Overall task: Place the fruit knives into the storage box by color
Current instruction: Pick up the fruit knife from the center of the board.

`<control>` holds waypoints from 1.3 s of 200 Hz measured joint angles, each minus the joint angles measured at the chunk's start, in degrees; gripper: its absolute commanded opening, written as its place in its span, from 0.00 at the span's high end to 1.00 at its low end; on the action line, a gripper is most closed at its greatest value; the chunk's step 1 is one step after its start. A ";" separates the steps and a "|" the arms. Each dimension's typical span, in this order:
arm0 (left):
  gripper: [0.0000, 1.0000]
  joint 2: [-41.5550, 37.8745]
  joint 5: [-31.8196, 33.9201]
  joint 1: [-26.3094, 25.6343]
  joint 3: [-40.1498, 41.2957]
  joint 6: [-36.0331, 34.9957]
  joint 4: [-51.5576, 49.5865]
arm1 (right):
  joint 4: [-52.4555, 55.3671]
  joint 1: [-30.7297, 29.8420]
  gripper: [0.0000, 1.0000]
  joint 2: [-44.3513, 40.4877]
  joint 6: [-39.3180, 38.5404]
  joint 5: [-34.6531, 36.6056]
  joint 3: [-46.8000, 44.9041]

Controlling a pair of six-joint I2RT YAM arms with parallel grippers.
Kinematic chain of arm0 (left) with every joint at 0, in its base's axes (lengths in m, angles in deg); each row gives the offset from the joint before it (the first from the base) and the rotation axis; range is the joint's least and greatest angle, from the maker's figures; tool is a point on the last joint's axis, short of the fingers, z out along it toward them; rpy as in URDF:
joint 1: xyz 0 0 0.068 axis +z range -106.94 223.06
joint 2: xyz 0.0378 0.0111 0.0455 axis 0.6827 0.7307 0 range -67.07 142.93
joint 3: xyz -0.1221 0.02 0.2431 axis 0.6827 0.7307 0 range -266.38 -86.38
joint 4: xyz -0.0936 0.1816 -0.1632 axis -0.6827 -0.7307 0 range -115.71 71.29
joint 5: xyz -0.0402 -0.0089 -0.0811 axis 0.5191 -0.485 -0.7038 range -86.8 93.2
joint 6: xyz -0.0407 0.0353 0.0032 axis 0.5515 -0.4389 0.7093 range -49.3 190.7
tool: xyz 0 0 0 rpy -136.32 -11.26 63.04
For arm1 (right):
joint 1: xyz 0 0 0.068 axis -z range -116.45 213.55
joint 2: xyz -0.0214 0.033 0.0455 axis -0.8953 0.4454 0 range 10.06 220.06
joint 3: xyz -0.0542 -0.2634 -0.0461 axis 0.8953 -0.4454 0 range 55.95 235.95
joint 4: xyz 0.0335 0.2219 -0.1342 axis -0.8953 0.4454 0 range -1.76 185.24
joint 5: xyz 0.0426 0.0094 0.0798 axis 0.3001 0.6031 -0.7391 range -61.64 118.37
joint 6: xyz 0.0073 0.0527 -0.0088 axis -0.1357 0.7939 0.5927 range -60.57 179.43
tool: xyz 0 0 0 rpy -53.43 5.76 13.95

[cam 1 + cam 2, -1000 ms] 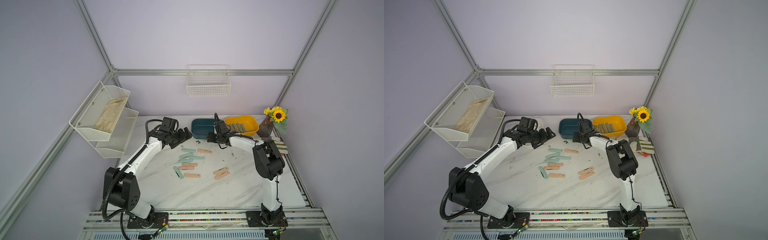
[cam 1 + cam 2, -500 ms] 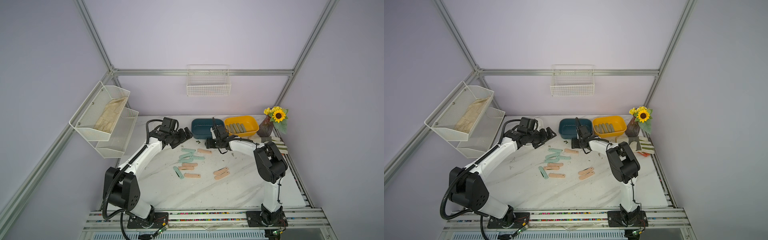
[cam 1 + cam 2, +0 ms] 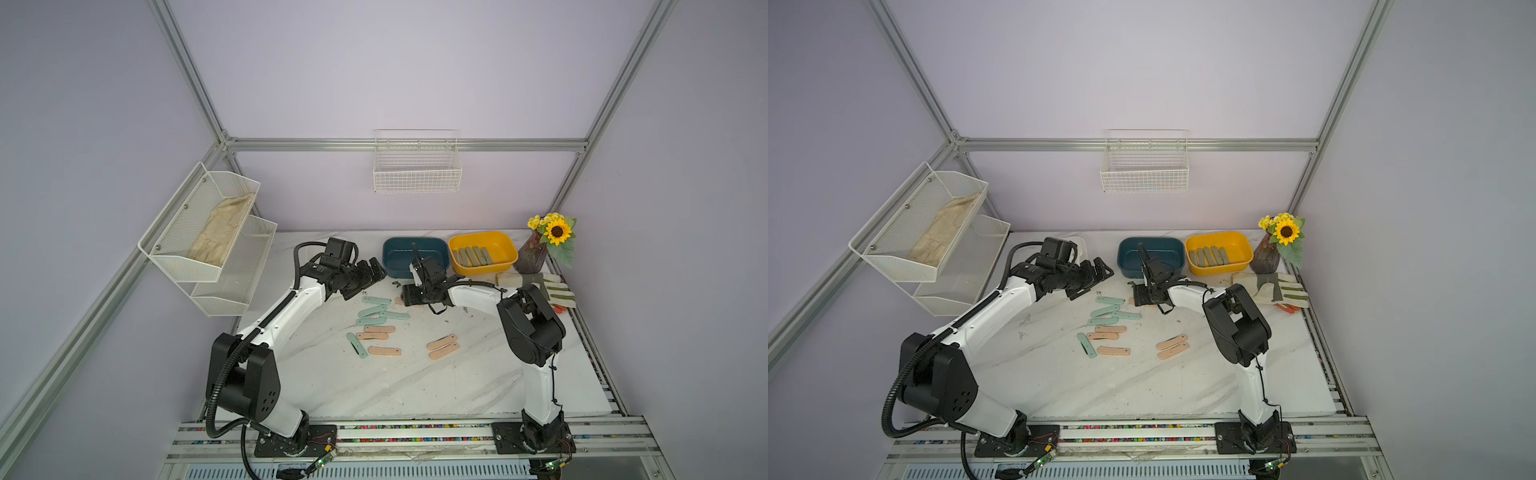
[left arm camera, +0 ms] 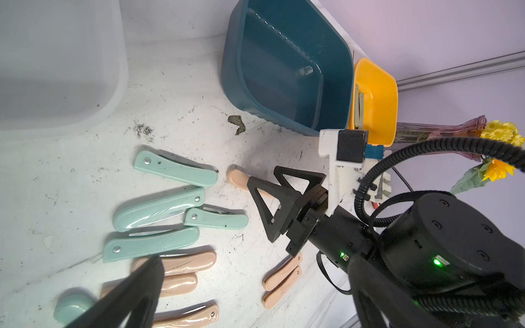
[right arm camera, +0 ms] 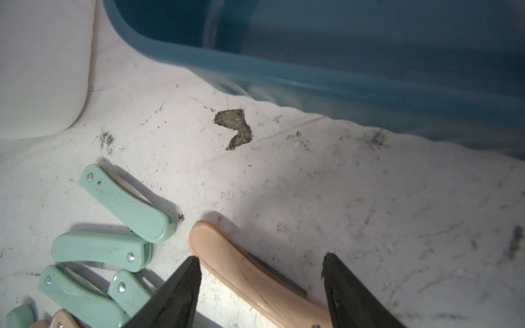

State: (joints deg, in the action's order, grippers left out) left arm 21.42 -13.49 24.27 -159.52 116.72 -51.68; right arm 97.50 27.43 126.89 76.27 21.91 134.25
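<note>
White marble table inside a lilac-walled, metal-framed enclosure, seen in both top views. Clock directions take 12 o'clock as the far wall.

Nearest, close to the table's centre, lies a pair of pink knives. At its 9 o'clock lie three more pink knives and a lone mint knife.

At 12 o'clock of that trio, four mint knives form a loose cluster.

The right gripper is lowered at 3 o'clock of the cluster. Its jaws are spread astride a sixth pink knife, and the gap is wider than the knife. Whether a finger touches the knife cannot be told.

The left gripper hovers at 11 o'clock of the cluster with its jaws spread wide.

Along the far edge stand a white box at 11 o'clock and a blue box at 12 o'clock. Just beside the blue box at its 3 o'clock, a yellow box holds five grey-green knives side by side.

A vase and a glove sit at 2 o'clock.
</note>
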 measured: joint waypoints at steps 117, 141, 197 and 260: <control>0.00 0.00 -1.22 0.02 1.92 0.00 2.58 | -0.85 -3.43 0.42 -1.40 0.81 0.81 -3.98; 0.00 -0.11 -1.38 0.02 2.45 0.00 3.02 | 0.00 -4.31 0.43 -1.36 0.85 3.17 -3.76; 0.00 -0.24 -1.46 0.02 3.32 0.00 3.52 | 4.31 -7.21 0.49 1.05 -0.13 11.32 0.26; 0.00 -0.28 -1.62 0.04 3.41 0.00 3.61 | 5.40 -8.04 0.67 2.54 -1.07 16.24 1.97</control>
State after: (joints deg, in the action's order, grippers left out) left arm 21.14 -15.11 24.31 -156.11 116.72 -48.08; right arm 102.90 19.39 129.43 75.20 38.15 136.22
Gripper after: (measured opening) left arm 0.995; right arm 0.344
